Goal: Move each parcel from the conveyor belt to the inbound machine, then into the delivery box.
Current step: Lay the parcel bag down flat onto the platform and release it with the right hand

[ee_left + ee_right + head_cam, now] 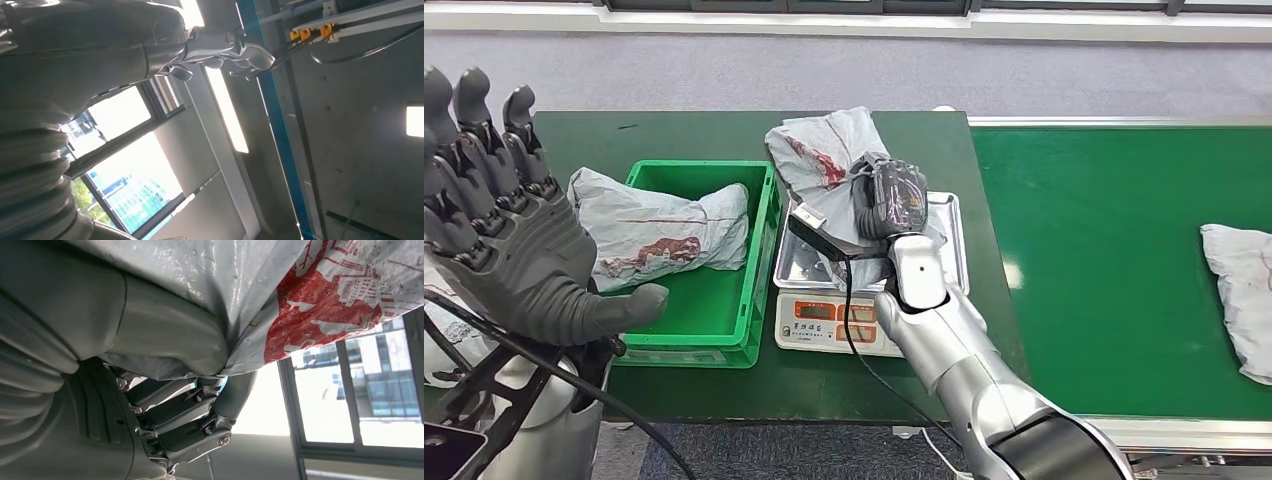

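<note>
Grey parcel [824, 160] (overhanging scale [944, 215]) in right hand [889, 198]

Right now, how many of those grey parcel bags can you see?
3. One grey bag lies in the green crate, one is held by the right hand over the scale, one waits on the conveyor belt. Others may be hidden.

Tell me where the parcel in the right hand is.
Head view, centre: the grey parcel sits over the scale, gripped by the right hand, just right of the green crate.
</note>
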